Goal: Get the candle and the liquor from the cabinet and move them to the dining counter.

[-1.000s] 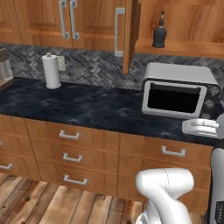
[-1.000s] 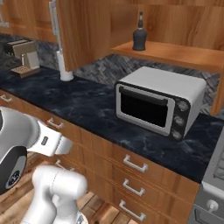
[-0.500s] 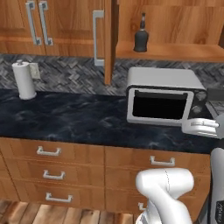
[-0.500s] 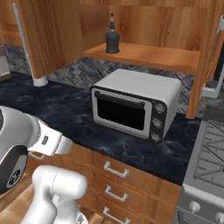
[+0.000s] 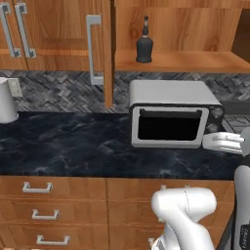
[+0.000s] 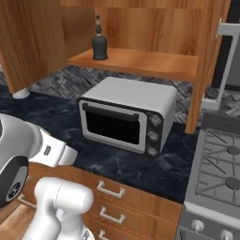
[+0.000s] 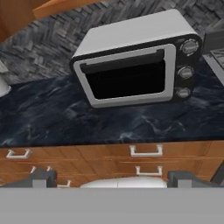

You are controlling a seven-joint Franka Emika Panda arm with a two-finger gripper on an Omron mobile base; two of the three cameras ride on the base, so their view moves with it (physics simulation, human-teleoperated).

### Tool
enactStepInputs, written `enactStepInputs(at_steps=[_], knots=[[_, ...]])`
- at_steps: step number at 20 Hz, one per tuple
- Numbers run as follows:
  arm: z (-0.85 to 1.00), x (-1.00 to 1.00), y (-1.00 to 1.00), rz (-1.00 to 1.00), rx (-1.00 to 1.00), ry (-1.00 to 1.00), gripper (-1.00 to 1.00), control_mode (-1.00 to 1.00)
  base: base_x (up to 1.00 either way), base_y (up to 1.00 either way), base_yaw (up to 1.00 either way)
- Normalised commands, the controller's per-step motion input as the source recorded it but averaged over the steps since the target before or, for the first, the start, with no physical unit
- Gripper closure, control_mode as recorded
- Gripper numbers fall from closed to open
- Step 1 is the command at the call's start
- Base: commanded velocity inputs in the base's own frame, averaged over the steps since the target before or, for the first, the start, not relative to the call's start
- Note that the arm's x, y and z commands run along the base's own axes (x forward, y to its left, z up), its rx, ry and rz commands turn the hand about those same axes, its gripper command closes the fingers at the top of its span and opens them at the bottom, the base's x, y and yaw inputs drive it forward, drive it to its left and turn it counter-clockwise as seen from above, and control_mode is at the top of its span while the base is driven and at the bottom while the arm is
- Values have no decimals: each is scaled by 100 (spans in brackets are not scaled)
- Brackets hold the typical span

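Fingers (image 7: 42, 177) stand spread and empty low before the toaster oven (image 5: 172, 118), while the liquor (image 5: 144, 45) sits on the open cabinet (image 6: 140, 58) shelf above it, so a rising reach could clip the oven top or tip the slim-necked bottle.

Liquor (image 5: 143, 47): dark grey-black bottle. Cabinet (image 5: 58, 34): reddish-brown wood, grey bar handles. Toaster oven (image 5: 172, 114): silver-white casing, black window. Counter (image 5: 68, 146): black marble, pale veins. Backsplash (image 5: 58, 90) at 12 o'clock: grey herringbone tile. Drawers (image 5: 53, 200): brown wood
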Motion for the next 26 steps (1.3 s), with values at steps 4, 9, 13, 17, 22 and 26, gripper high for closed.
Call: enactStepInputs(at_steps=[4, 9, 13, 17, 22, 26], knots=[[0, 0, 0, 0, 0, 0, -100, 100, 59, 15, -15], [0, 0, 0, 0, 0, 0, -100, 100, 59, 22, -12], [0, 0, 0, 0, 0, 0, -100, 100, 48, 33, -11], [0, 0, 0, 0, 0, 0, -100, 100, 41, 54, -10], [0, 0, 0, 0, 0, 0, -100, 100, 41, 57, -4], [0, 0, 0, 0, 0, 0, -100, 100, 53, 29, -4]])
